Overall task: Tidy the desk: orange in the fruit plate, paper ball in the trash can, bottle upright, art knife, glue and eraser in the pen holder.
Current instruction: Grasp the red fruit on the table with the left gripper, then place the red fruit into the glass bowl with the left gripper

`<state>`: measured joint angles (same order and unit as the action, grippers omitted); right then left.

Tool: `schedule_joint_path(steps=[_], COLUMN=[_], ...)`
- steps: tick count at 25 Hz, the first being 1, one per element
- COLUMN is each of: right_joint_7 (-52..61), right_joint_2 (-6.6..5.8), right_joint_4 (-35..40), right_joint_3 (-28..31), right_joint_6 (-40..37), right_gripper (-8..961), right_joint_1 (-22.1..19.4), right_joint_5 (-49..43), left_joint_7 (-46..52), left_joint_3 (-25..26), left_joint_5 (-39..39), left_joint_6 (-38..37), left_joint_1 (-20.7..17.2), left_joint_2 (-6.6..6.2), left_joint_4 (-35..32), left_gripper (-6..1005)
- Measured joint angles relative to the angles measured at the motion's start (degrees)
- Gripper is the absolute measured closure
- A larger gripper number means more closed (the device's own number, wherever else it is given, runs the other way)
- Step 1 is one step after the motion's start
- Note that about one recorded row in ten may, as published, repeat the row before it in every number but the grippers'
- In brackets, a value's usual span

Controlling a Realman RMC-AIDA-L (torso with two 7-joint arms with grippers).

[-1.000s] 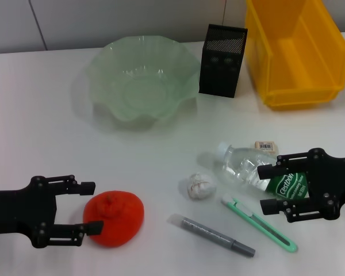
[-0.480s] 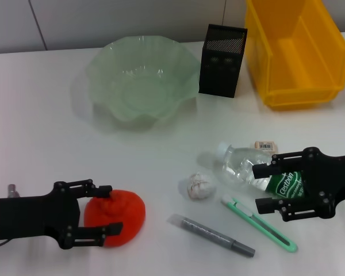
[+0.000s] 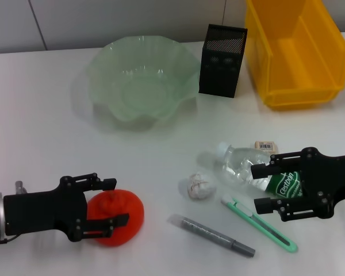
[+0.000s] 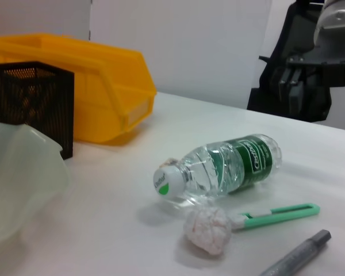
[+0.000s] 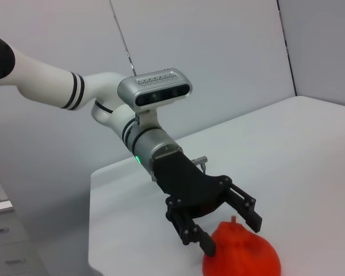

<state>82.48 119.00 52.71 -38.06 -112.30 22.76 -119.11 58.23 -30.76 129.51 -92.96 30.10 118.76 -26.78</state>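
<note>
The orange [image 3: 119,223] lies on the white table at the front left. My left gripper [image 3: 116,202] is open, with its fingers over and beside the orange; the right wrist view shows this gripper [image 5: 233,236] and the orange [image 5: 244,259]. The clear bottle [image 3: 245,167] lies on its side, and my right gripper [image 3: 257,187] is open above its green-label end. The paper ball [image 3: 198,187], the green art knife [image 3: 260,224], the grey glue stick [image 3: 213,236] and the eraser [image 3: 266,146] lie near the bottle. The left wrist view shows the bottle [image 4: 230,169], the ball [image 4: 210,228] and the knife [image 4: 276,215].
The green glass fruit plate [image 3: 103,63] stands at the back, with the black mesh pen holder [image 3: 221,60] to its right. The yellow bin [image 3: 293,86] is at the back right.
My left gripper has moved right, so its fingers now reach over the orange. My right gripper has edged slightly left along the bottle.
</note>
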Motion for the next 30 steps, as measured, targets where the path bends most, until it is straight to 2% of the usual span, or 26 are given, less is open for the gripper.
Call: schedule_joint_path(steps=[6,10,16,22,28,30], right_joint_7=[-0.11,-0.10,-0.10,-0.09,-0.09,-0.09], right_joint_2=[0.00,0.00,0.04,0.09,0.09,0.09], right_joint_4=[-0.08,-0.08,-0.33,-0.68,-0.68,-1.02], right_joint_3=[0.00,0.05,0.03,0.00,0.00,0.03], right_joint_6=[0.07,0.17,0.75,0.78,0.78,0.78], right_gripper=[284,283,283,284,282,282], right_joint_1=[0.00,0.00,0.04,0.18,0.11,0.04], right_joint_5=[-0.04,-0.08,-0.08,-0.07,-0.04,-0.02], left_joint_7=[-0.12,-0.19,-0.22,0.30,1.43,4.61], left_joint_3=[-0.09,-2.84,-4.53,-4.14,-4.39,-4.37], left_joint_5=[-0.07,-0.02,-0.32,-1.26,-6.95,-9.61], left_joint_6=[0.60,0.96,1.69,1.41,-2.02,-4.20], left_joint_1=[0.11,0.19,0.20,0.14,0.25,1.14], left_joint_2=[-0.04,-0.08,-0.02,-0.02,-0.25,-0.30], left_joint_4=[0.65,0.75,0.76,0.77,-0.07,-2.72], left_gripper=[327,402,637,707,783,818])
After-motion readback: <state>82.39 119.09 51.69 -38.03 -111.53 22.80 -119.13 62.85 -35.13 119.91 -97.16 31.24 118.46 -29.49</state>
